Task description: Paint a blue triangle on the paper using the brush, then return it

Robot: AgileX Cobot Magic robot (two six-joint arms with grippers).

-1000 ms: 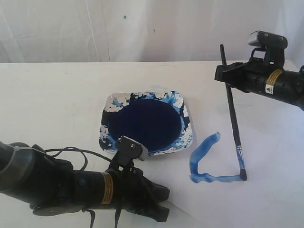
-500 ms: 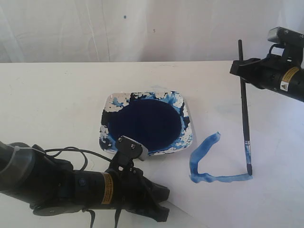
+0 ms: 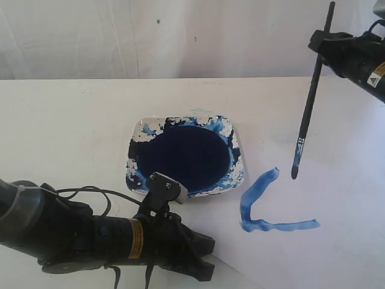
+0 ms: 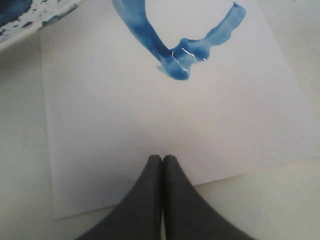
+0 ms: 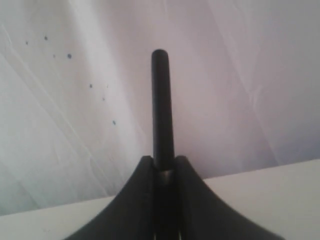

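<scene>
- brush (image 3: pixel 310 102): long black handle, right side of the ext view, tilted w/ top end leaning right; tip points down, just above and to the right of the blue strokes, not touching them. looks lifted off the sheet, can't say for sure.
- in the r wrist view the brush (image 5: pixel 161 110) handle sticks straight out between the jaws.
- right gripper (image 3: pixel 320 45) (image 5: pixel 162 167): upper right of the ext view, clenched on the handle near its top end.
- blue triangle (image 3: pixel 248 224) (image 4: pixel 172 60): unfinished, only 2 sides. one stroke runs up-right from a low-left corner, one runs right along the bottom; third side open. paint wet, glints in the l wrist view.
- paper (image 3: pixel 289 253) (image 4: pixel 125 125): white sheet, lower right of the ext view, under the strokes; its left edge runs near the dish.
- dish (image 3: pixel 137 129) (image 4: pixel 30 30): square, white w/ blue smears, centre frame, dark navy paint pool (image 3: pixel 183 156) inside.
- left gripper (image 3: pixel 203 265) (image 4: pixel 161 157): bottom left of the ext view, jaws pressed together, holding nothing, tips over the paper's near edge.
- table (image 3: pixel 72 120): white.
</scene>
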